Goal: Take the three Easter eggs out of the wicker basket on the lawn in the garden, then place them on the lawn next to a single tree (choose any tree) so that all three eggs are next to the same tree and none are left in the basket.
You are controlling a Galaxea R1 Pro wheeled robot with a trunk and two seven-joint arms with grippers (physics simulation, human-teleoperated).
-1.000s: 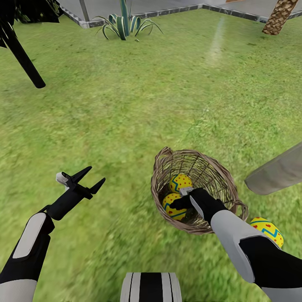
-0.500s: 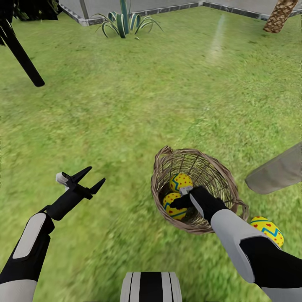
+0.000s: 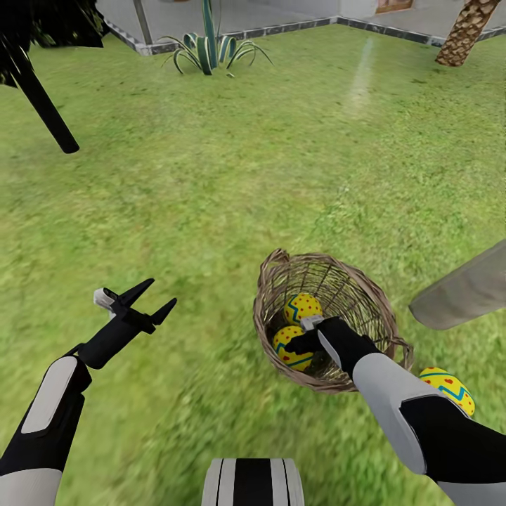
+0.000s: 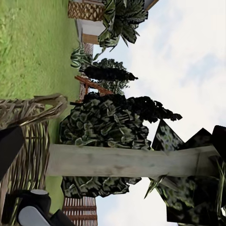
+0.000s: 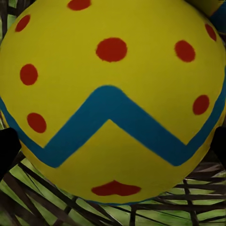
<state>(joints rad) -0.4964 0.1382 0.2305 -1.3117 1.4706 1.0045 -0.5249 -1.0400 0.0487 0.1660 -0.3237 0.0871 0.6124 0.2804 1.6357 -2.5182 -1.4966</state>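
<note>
Head view shows the wicker basket (image 3: 330, 320) sitting on the lawn (image 3: 211, 197), with two Easter eggs (image 3: 302, 307) inside it and a third egg (image 3: 450, 388) lying on the grass just beside the basket, partly hidden behind the right forearm. The right gripper (image 3: 301, 342) reaches down into the basket at the nearer egg (image 3: 289, 346); whether its fingers have closed on it I cannot tell, since the wrist hides them. In the right wrist view that egg (image 5: 113, 99) sits very close, dark fingertips (image 5: 7, 150) at either edge. The left gripper (image 3: 156, 295) hovers over bare grass with fingers spread, empty. A pale tree trunk (image 3: 464, 287) slants in near the basket; the left wrist view shows its leafy crown (image 4: 101, 127).
</note>
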